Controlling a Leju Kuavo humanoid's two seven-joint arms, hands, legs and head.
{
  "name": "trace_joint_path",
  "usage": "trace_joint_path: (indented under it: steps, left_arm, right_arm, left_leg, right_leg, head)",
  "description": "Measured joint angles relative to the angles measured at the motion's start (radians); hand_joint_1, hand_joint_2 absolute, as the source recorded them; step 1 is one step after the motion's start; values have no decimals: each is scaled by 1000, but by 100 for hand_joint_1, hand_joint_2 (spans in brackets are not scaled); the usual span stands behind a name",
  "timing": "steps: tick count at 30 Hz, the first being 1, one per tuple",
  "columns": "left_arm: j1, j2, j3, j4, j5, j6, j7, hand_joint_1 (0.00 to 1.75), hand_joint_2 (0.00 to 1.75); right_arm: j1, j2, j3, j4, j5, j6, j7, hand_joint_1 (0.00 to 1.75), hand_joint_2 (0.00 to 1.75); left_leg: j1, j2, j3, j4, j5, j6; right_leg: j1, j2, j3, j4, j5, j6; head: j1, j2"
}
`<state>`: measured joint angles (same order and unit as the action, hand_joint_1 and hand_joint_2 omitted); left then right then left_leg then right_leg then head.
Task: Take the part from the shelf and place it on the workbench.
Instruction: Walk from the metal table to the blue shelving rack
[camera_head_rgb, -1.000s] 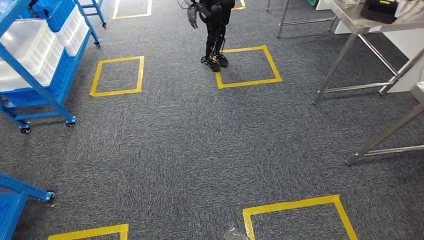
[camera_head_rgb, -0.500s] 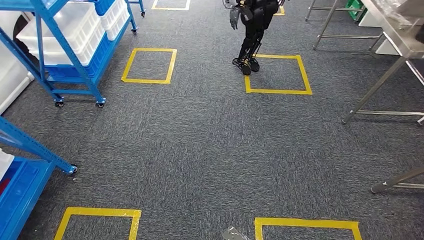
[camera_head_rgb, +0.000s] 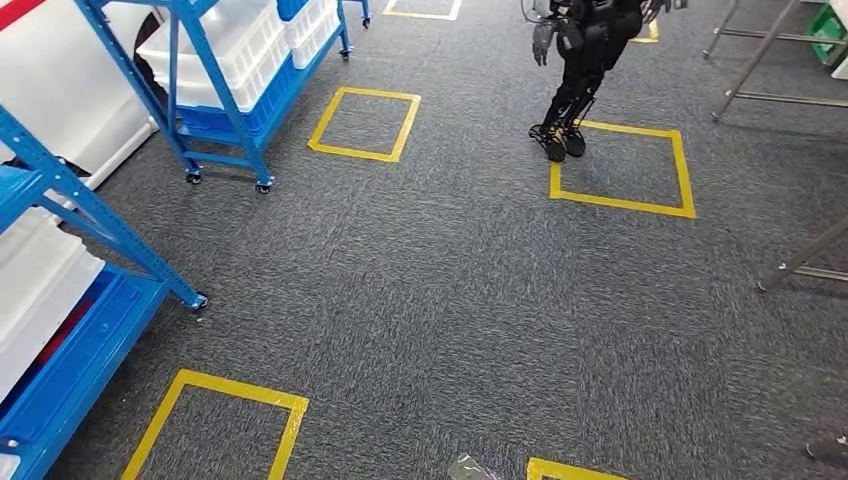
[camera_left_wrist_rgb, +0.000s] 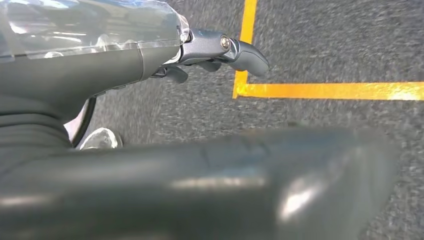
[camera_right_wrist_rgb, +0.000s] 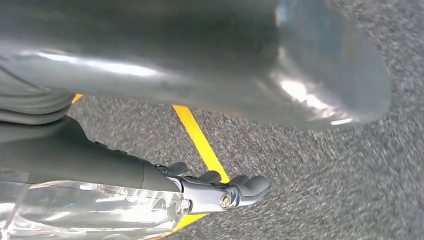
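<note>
A blue wheeled shelf (camera_head_rgb: 70, 215) stands close at the left of the head view, with a white bin (camera_head_rgb: 35, 285) on its lower level. A second blue shelf (camera_head_rgb: 225, 110) farther back carries stacked white bins (camera_head_rgb: 235, 45). I cannot make out the part on either shelf. In the left wrist view my left hand (camera_left_wrist_rgb: 220, 50) hangs over the carpet, fingers loosely extended, holding nothing. My right hand (camera_right_wrist_rgb: 220, 192) in the right wrist view hangs the same way, with nothing in it.
Another black humanoid robot (camera_head_rgb: 580, 70) stands at a yellow taped square (camera_head_rgb: 620, 165). More taped squares (camera_head_rgb: 365, 122) mark the grey carpet. Metal table legs (camera_head_rgb: 800, 262) show at the right edge, and another frame (camera_head_rgb: 760, 55) stands at the back right.
The whole picture has shifted right: the camera has turned left. The blue shelves have come further into view, and the steel tables have slid toward the right edge.
</note>
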<state>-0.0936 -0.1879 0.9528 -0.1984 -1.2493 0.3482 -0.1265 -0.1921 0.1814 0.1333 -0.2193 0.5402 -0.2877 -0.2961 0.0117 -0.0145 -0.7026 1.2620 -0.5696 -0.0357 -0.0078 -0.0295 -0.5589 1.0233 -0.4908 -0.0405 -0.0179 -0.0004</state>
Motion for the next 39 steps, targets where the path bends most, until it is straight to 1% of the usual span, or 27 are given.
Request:
trace_joint_path:
  steps: [1,2,3,5,7,9,10,12,14,15,16,17,18,19,21,23,25,27,29,30,31,32,33,34,36,38,39]
  left_arm:
    - [2,0,0,0,0,-1,0,0,0]
    - [3,-1,0,0,1,-1,0,0,0]
    - [4,-1,0,0,1,-1,0,0,0]
    - [2,-1,1,0,0,-1,0,0,0]
    - [0,-1,1,0,-2,-1,0,0,0]
    - [1,-2,1,0,-6,1,2,0,0]
    - [3,-3,1,0,-9,1,4,0,0]
    - [1,-6,1,0,-13,4,6,0,0]
    - [-3,-11,1,0,-17,5,7,0,0]
    - [-4,-12,1,0,-18,5,8,0,0]
    - [-4,-13,1,0,-19,5,9,0,0]
    - [-2,-13,1,0,-20,5,10,0,0]
    - [-1,-13,1,0,-19,5,13,0,0]
    - [-1,-14,2,0,-19,5,15,0,0]
    - [-2,-14,2,0,-15,5,23,0,0]
    - [-2,-14,2,0,-10,5,30,0,0]
    - [1,-14,3,0,-8,5,33,0,0]
    - [1,-13,4,0,-6,5,35,0,0]
    - [-3,-13,5,0,-3,5,35,0,0]
    - [-4,-13,5,0,-3,5,35,0,0]
    - [-3,-13,5,0,-2,5,34,0,0]
    - [-1,-13,5,0,-1,5,34,0,0]
    - [1,-13,5,0,-1,5,34,0,0]
    - [2,-13,5,0,-1,5,34,0,0]
    - [0,-13,6,0,0,5,34,0,0]
    - [-2,-13,6,0,0,5,34,0,0]
    - [-1,-12,6,0,0,5,34,0,0]
  right_arm:
    - [0,-1,0,0,0,1,-1,0,0]
    - [0,-1,0,0,0,2,-2,0,0]
    - [0,-1,0,0,0,2,-4,0,0]
    - [0,-1,0,0,-1,2,-9,0,0]
    - [-1,-2,-1,0,-3,2,-14,0,0]
    - [-1,-3,-2,0,-5,2,-18,0,0]
    - [-2,-3,-3,-1,-6,2,-20,0,0]
    - [0,-5,-6,-2,-9,1,-25,0,0]
    - [6,-8,-9,-2,-13,1,-29,0,0]
    - [10,-11,-9,-2,-14,0,-29,0,0]
    - [14,-13,-10,-2,-15,0,-30,0,0]
    - [17,-15,-11,-2,-15,-1,-30,0,0]
    - [18,-16,-13,-2,-15,-1,-30,0,0]
    - [19,-17,-14,-2,-14,-1,-30,0,0]
    - [19,-18,-16,-1,-8,1,-30,0,0]
    - [17,-18,-16,0,-2,3,-28,0,0]
    - [15,-17,-16,-1,2,5,-26,0,0]
    - [12,-16,-16,-1,7,6,-26,0,0]
    - [12,-16,-16,-1,13,7,-24,0,0]
    - [12,-16,-16,-1,16,8,-22,0,0]
    - [12,-16,-16,-1,17,8,-21,0,0]
    - [12,-16,-16,-1,18,8,-20,0,0]
    - [11,-16,-16,-1,19,8,-19,0,0]
    - [10,-16,-16,-1,19,8,-19,0,0]
    - [8,-16,-16,-1,19,8,-19,0,0]
    - [5,-15,-16,-1,19,9,-19,0,0]
    - [3,-14,-16,-1,20,9,-19,0,0]
  left_leg:
    - [1,4,-10,24,-2,-1]
    - [1,8,-1,10,14,-1]
    - [1,17,27,-39,43,0]
    - [-6,62,100,-177,95,11]
    - [-16,90,136,-247,109,23]
    - [-20,72,135,-254,110,34]
    - [-17,60,137,-259,113,38]
    - [-11,36,144,-271,122,50]
    - [-9,11,144,-274,127,56]
    - [-9,-3,144,-273,128,57]
    - [-9,-18,144,-273,128,57]
    - [-9,-33,145,-272,127,56]
    - [-8,-48,146,-270,126,55]
    - [-7,-63,147,-266,124,51]
    - [-6,-89,141,-254,118,40]
    - [-5,-109,131,-249,117,27]
    - [-2,-119,126,-249,118,14]
    - [-2,-79,106,-210,92,5]
    - [-2,-20,52,-95,30,-2]
    - [-1,-5,19,-28,1,-5]
    - [0,2,-4,19,-14,-6]
    - [0,6,-9,31,-10,-7]
    - [0,10,7,3,12,-6]
    - [-1,21,42,-60,45,-3]
    - [-9,67,116,-198,96,12]
    - [-18,90,141,-252,107,25]
    - [-20,79,139,-254,108,30]
  right_leg:
    - [2,-14,0,0,-1,-1]
    - [3,-27,1,0,-2,-1]
    - [4,-40,3,0,-4,0]
    - [7,-62,9,1,-9,6]
    - [10,-82,14,1,-13,15]
    - [10,-100,19,-2,-15,25]
    - [8,-96,23,1,-20,31]
    - [4,-46,5,49,-54,42]
    - [0,11,-57,174,-116,46]
    - [0,21,-90,237,-138,47]
    - [-1,25,-113,274,-141,48]
    - [-2,27,-118,272,-123,49]
    - [-5,32,-105,233,-88,50]
    - [-10,44,-78,165,-45,51]
    - [-17,94,-32,54,3,50]
    - [-17,118,-22,23,7,43]
    - [-14,94,-20,18,12,28]
    - [-14,66,-15,10,15,13]
    - [-10,34,-13,6,14,4]
    - [-7,17,-13,6,12,2]
    - [-5,1,-13,6,11,0]
    - [-4,-14,-13,6,10,0]
    - [-3,-27,-12,6,8,0]
    - [-2,-40,-9,6,6,2]
    - [1,-62,-2,6,2,8]
    - [3,-80,3,6,-2,17]
    - [3,-89,6,4,-2,22]
  head:
    - [0,0]
    - [0,0]
    - [0,0]
    - [0,0]
    - [0,0]
    - [0,0]
    - [0,0]
    - [0,0]
    - [0,0]
    - [0,0]
    - [0,0]
    - [0,0]
    - [0,0]
    - [0,0]
    - [0,0]
    - [0,0]
    - [0,0]
    - [0,0]
    - [0,0]
    - [0,0]
    - [0,0]
    - [0,0]
    - [0,0]
    - [0,0]
    - [0,0]
    - [0,0]
    - [0,0]
